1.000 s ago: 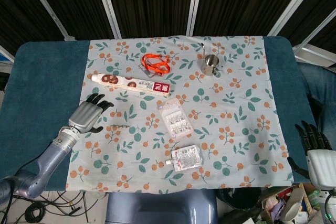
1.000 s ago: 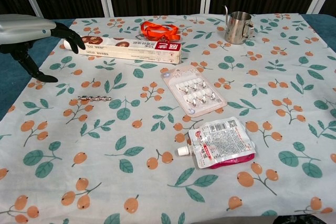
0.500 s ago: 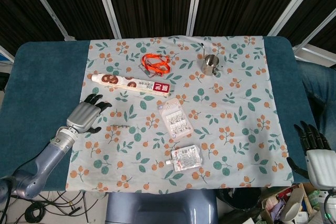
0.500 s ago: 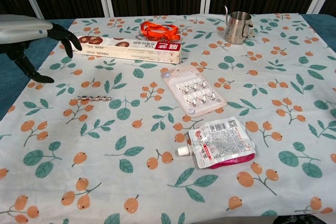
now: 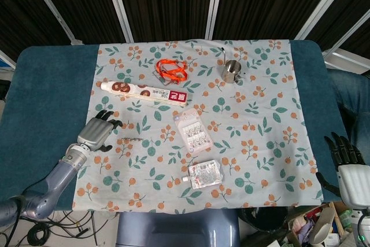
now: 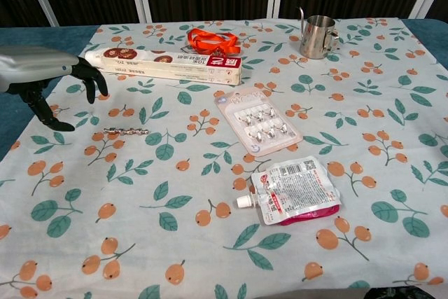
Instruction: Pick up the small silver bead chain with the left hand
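Observation:
The small silver bead chain (image 6: pixel 124 131) lies straight on the floral cloth, left of centre; in the head view the bead chain (image 5: pixel 130 139) is a thin dark line. My left hand (image 6: pixel 49 75) hovers just left of it, above the cloth, fingers apart and pointing down, holding nothing. From above, the left hand (image 5: pixel 97 131) sits a short gap left of the chain. My right hand (image 5: pixel 346 163) hangs open off the table's right edge, far from everything.
A long baking-paper box (image 6: pixel 164 63) lies behind the chain, with an orange lanyard (image 6: pixel 213 41) beyond it. A blister pack (image 6: pixel 257 120) and a spouted pouch (image 6: pixel 292 190) sit mid-table. A steel cup (image 6: pixel 318 36) stands at the back right.
My left hand has dropped lower and come nearer the front of the table, closing in on the chain's left end. The chain and right hand are unmoved.

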Tool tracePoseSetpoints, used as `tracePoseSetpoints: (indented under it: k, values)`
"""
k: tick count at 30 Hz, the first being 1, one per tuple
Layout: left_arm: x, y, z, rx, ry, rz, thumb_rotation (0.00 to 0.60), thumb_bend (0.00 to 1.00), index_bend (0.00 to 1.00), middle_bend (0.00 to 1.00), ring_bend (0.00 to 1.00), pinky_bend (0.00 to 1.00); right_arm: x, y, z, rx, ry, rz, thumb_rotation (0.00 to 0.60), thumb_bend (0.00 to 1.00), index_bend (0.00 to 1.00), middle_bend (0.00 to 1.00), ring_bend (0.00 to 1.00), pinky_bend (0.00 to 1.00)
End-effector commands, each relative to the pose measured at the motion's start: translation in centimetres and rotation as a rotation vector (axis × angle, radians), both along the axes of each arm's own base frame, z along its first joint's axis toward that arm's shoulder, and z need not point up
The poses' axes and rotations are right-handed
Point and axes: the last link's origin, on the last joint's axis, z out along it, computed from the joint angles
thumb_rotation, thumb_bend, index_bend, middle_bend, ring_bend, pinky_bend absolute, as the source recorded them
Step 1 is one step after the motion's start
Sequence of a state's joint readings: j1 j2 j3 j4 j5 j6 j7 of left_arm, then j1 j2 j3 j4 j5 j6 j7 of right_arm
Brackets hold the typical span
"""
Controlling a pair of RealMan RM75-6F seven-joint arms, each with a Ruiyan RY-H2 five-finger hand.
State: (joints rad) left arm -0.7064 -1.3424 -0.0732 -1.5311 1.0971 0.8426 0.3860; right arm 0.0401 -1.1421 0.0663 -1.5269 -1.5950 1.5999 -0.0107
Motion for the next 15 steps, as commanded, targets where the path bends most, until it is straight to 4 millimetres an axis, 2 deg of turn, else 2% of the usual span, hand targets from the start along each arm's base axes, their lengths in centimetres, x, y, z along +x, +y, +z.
tracePoseSetpoints:
  k: [1,9,15]
  values:
    - [0.3,-0.1,-0.5,0.001,0.003,-0.005,0.600,0.21,0.27,0.35,0.07,0.08,0.0,0.0,-0.1,0.006,0.005,0.008,0.600,0.15,0.02,0.02,0.04,0.14]
    - [1.1,-0.2,-2.6,-0.038,0.018,0.018,0.600,0.22,0.32,0.40,0.08,0.08,0.0,0.0,-0.1,0.007,0.004,0.006,0.600,0.15,0.02,0.01,0.04,0.14]
    - [1.6,0.3,-3.5,-0.034,0.027,0.027,0.600,0.27,0.35,0.41,0.09,0.08,-0.1,0.0,0.0,0.005,0.000,0.002,0.600,0.15,0.02,0.02,0.04,0.14]
